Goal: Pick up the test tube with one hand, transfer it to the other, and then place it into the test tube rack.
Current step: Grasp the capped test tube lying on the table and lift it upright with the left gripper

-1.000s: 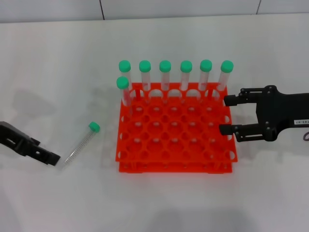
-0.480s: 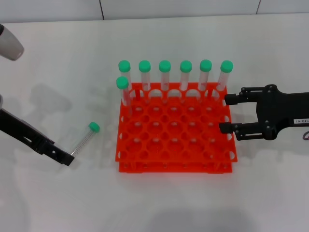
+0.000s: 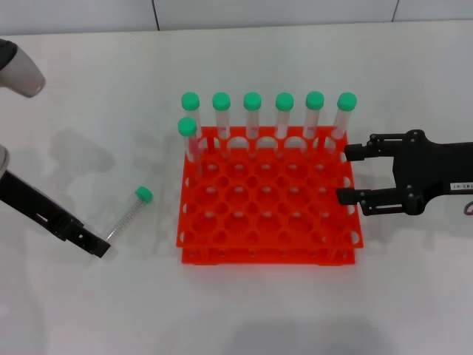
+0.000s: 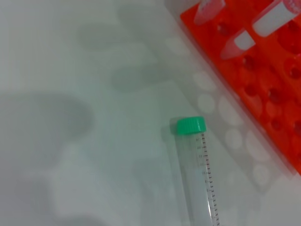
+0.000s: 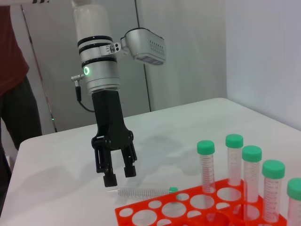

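The left gripper (image 5: 116,174) hangs above the table (image 3: 89,111) with its two black fingers spread wide apart and nothing between them. Its tips sit just over the clear bottom end of the test tube (image 3: 127,218), and no contact shows. The tube lies flat on the white table, tilted, with its green cap (image 4: 191,125) pointing toward the far side and the test tube rack (image 3: 270,222) near it on the right. In the left wrist view the tube's printed scale runs along its side and the cap rests on the table.

The right gripper (image 3: 349,174) rests at the right edge of the rack, its fingers wide apart and empty, a white label (image 3: 461,187) on its body.

Seven green-capped tubes (image 3: 253,111) stand upright in the rack, six along the far row and one more at the left end of the next row.
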Robot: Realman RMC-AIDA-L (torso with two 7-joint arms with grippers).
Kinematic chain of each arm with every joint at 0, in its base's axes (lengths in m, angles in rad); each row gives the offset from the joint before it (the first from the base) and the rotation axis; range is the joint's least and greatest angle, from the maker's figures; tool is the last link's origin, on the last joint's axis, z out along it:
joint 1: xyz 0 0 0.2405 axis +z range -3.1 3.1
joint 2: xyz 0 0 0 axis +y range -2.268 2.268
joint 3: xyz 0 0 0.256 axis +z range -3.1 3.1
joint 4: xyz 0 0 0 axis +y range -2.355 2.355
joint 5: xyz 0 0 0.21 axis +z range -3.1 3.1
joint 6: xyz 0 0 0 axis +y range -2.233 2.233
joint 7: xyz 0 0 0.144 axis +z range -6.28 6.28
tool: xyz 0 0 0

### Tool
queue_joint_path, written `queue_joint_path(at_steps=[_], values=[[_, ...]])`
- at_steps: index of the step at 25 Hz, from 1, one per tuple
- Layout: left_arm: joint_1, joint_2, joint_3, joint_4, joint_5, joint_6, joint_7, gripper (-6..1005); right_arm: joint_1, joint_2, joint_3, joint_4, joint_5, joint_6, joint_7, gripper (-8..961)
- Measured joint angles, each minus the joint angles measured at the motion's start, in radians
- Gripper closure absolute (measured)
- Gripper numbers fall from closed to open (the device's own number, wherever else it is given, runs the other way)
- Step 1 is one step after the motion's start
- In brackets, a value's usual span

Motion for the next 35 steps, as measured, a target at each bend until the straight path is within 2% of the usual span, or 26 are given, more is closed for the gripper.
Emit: queue_joint_path(at_steps=[5,17,35], values=[[-0.006,-0.001,0.03,0.0,0.002,-0.005,-0.012,320,-0.001,0.0,0.001,0.015,0.0,0.0,-0.005,267],[-0.024,-0.016,0.077,-0.024,0.019,-0.039,-0.025,323,0.002,0.0,0.0,0.035,0.014,0.003,-0.026,271],[-0.037,-0.017,0.089,-0.048,0.022,-0.055,-0.016,332,0.003,0.0,0.001,0.036,0.019,0.005,-0.028,279]])
